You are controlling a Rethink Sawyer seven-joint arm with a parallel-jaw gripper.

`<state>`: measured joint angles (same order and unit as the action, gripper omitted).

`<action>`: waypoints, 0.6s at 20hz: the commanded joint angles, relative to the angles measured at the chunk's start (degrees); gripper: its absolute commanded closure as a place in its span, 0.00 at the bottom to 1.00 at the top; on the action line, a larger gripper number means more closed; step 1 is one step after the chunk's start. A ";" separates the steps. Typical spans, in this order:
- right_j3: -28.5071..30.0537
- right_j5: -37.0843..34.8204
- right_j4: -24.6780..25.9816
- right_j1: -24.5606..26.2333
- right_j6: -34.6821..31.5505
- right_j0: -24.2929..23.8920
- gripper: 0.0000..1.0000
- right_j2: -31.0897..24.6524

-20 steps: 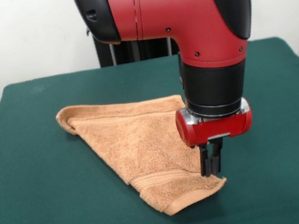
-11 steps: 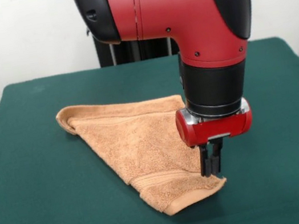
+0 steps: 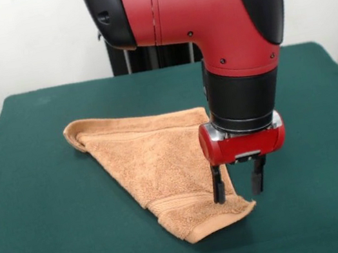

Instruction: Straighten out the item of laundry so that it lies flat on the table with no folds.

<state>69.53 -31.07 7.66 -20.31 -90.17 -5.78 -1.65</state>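
A dark green worktop [image 3: 58,238] fills most of the front view, and its near edge and front corners are cut off by the frame. On it lies an orange-tan terry towel [image 3: 155,161], folded over itself into a rough triangle instead of lying flat. One point of the towel sits toward the worktop's left side with its hem curled up; another point, with a woven border band [image 3: 182,201] across it, lies toward the worktop's near edge. Part of the towel's right edge is hidden behind the robot's gripper.

A large red and black arm [image 3: 202,16] comes down from the top edge, where its upper part is cut off. The gripper [image 3: 239,184] hangs just above the towel's near right point. Its jaws are spread apart, holding nothing: one black finger [image 3: 218,188] is over the cloth and the other is just past the towel's right edge, over bare worktop. Whether the fingertips touch the cloth is hard to make out.
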 commanded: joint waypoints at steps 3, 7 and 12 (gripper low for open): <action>7.10 0.22 0.43 0.20 -6.64 1.60 0.00 -3.26; 7.05 0.27 0.33 0.15 -7.01 1.62 0.00 -2.99; 6.16 0.28 0.38 0.78 -7.45 2.12 0.00 -2.60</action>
<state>70.09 -30.98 7.67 -20.33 -90.17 -5.70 -1.64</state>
